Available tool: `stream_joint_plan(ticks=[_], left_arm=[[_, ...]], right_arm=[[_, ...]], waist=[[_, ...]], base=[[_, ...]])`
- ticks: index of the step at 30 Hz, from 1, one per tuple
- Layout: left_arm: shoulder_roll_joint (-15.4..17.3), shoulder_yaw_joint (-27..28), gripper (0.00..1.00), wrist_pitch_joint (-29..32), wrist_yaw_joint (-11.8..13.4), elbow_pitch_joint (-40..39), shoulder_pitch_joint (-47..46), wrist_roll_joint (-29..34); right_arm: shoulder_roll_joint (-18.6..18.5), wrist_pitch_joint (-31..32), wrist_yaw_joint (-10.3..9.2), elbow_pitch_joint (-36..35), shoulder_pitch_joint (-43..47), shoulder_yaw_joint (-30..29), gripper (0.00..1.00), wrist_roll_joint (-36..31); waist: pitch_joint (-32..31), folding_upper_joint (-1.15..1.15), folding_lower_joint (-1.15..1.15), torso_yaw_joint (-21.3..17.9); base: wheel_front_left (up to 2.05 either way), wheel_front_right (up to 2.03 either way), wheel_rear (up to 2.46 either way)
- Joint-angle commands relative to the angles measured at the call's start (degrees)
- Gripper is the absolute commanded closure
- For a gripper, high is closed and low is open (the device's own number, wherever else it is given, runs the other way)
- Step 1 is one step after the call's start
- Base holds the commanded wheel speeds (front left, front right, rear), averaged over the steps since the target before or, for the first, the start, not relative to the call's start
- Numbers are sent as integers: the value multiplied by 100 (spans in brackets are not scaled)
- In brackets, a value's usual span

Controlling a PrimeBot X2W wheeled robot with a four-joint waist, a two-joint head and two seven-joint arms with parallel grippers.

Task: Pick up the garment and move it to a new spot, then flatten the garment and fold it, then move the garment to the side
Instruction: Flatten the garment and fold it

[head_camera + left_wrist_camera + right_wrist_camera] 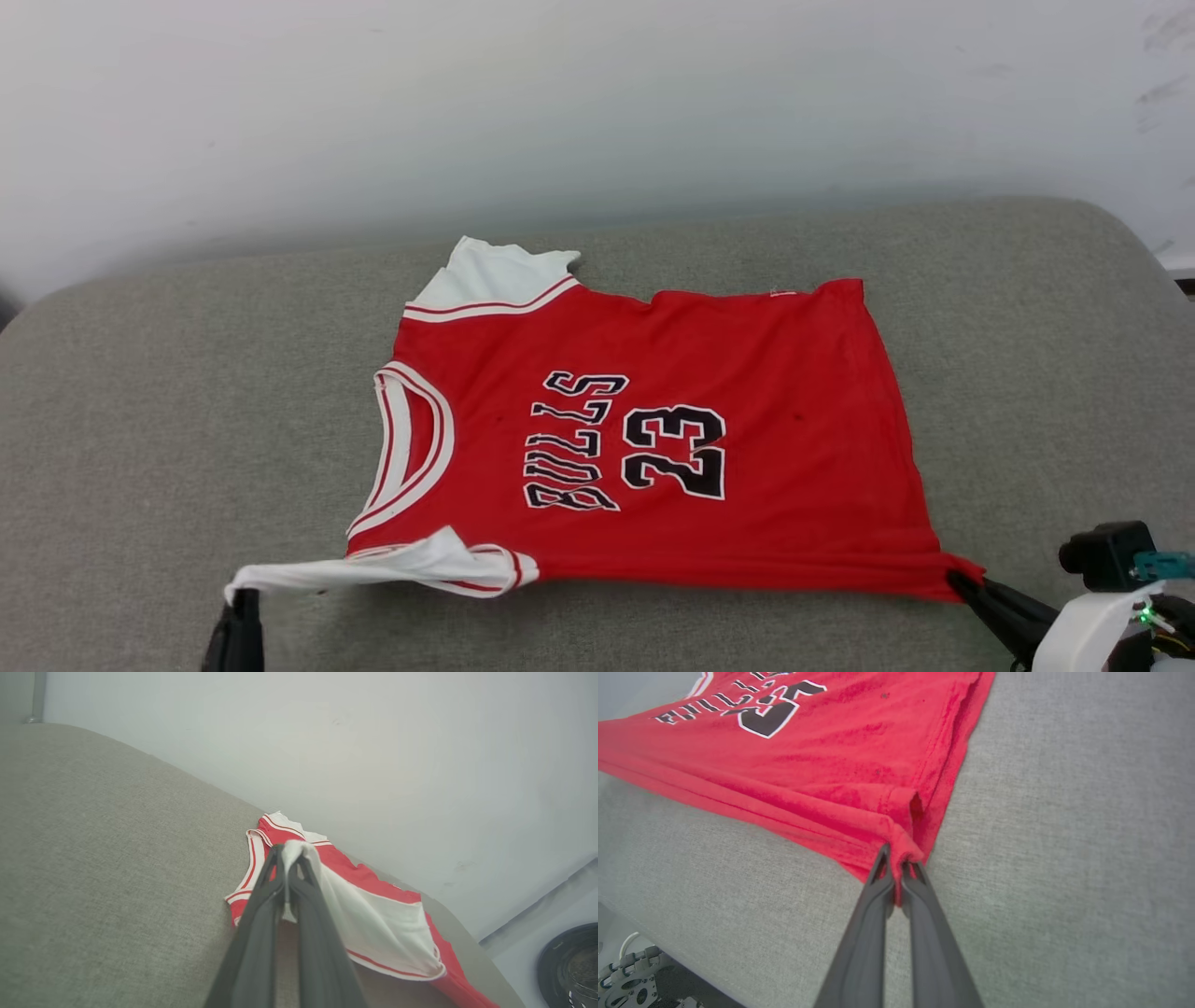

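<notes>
Red garment (766, 373) lies mid-frame on the grey cushion (140, 420); your left jaws pinch its white sleeve (373, 565) at lower left, right jaws clamp the hem corner (957, 569) at lower right. Lift both evenly away, over the garment, to fold.

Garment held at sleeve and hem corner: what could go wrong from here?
1. The left gripper pinches only the tip of the white sleeve; a pull could slip it free.
2. The right gripper holds a bunched hem corner, so the garment may crease when folded.
</notes>
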Motion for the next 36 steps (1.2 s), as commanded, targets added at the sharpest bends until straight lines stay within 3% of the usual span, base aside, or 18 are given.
stream_joint_plan(ticks=[1,5,14,21,36], left_arm=[[142,138,100,-15,10,-61,-144,-67],[470,159,100,-15,10,9,-491,-152],[1566,-426,100,-14,9,682,-1883,-320],[2440,-1361,100,-14,9,1602,-3406,-588],[2975,-2443,100,-14,9,2755,-4936,-979]], right_arm=[[-47,-25,-10,-66,-120,-50,100,-121],[-8,40,-11,-96,-399,-158,100,-226],[197,294,-10,5,-1295,-306,100,-468],[429,428,-10,272,-2032,-373,100,-448],[657,261,-9,445,-2832,-164,100,-506]], waist=[[89,0,0,-96],[335,0,0,-207],[1126,0,0,-421],[1693,0,0,-613],[2356,0,0,-687]], base=[[0,0,0],[0,0,0],[0,0,0],[0,0,0],[0,0,0]])
